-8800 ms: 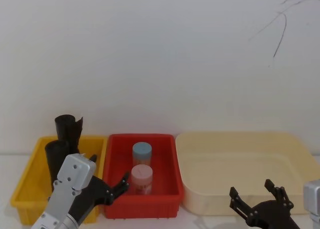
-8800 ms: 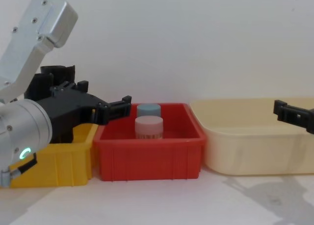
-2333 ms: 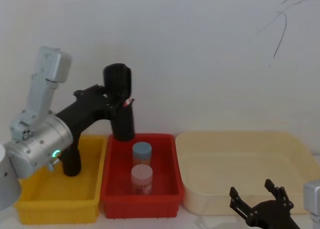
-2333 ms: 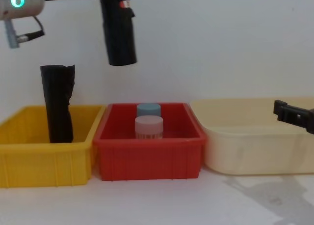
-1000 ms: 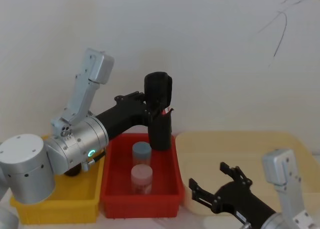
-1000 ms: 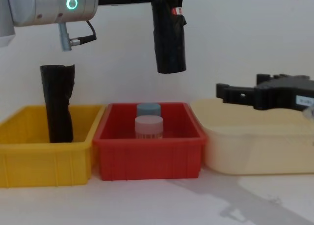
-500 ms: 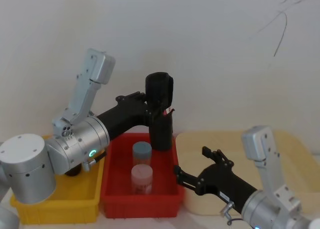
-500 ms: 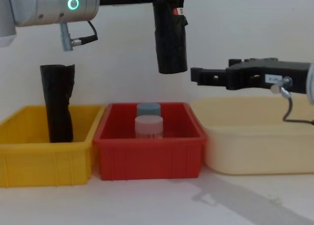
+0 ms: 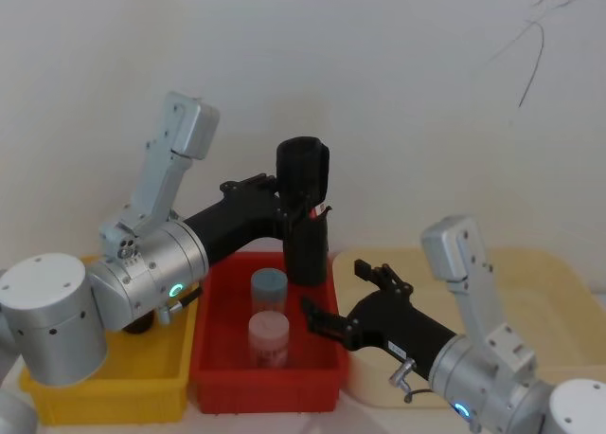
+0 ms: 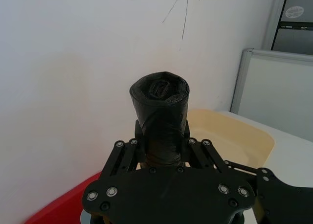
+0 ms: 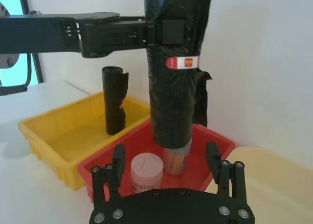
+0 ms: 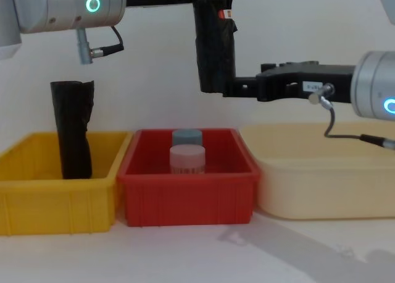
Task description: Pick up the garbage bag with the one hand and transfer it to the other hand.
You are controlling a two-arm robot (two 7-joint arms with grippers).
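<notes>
Above the red bin [image 9: 265,382], my left gripper [image 10: 161,142] clamps the upright garbage bag [image 9: 305,221]; my right gripper [image 9: 338,292], spread wide and empty, is beside its lower end.

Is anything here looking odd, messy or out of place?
Only small things. The black garbage bag roll gripped in the left hand has a loose flap sticking out below its red label, so it looks partly unrolled. The second roll standing in the yellow bin has a ragged top edge too.
</notes>
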